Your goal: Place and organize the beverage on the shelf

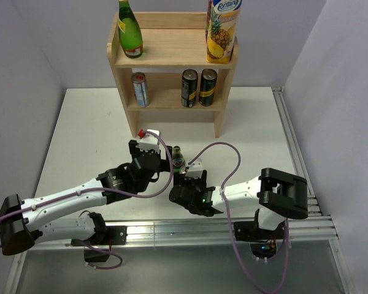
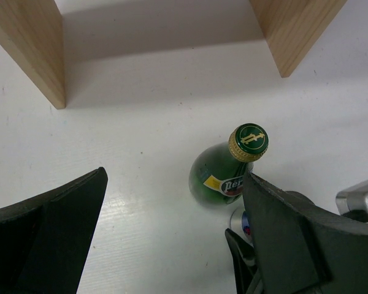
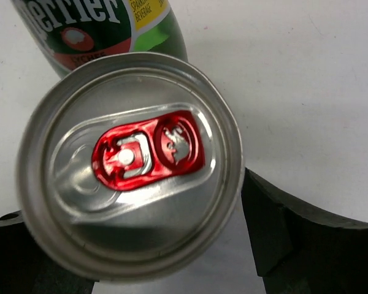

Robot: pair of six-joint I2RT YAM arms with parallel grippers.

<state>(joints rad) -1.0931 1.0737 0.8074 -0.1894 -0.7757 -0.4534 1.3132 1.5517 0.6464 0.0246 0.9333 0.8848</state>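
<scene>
The light-wood shelf stands at the back; its side panels show in the left wrist view. A small green Perrier bottle stands on the table between my grippers; it also shows in the left wrist view and the right wrist view. My left gripper is open, with the bottle just inside its right finger. My right gripper is open around a silver can with a red tab. A gap shows between the can and the right finger.
On the shelf's top board stand a tall green bottle and a pineapple juice carton. On the lower board are a silver-blue can and two dark cans. A metal rail runs along the table's right edge.
</scene>
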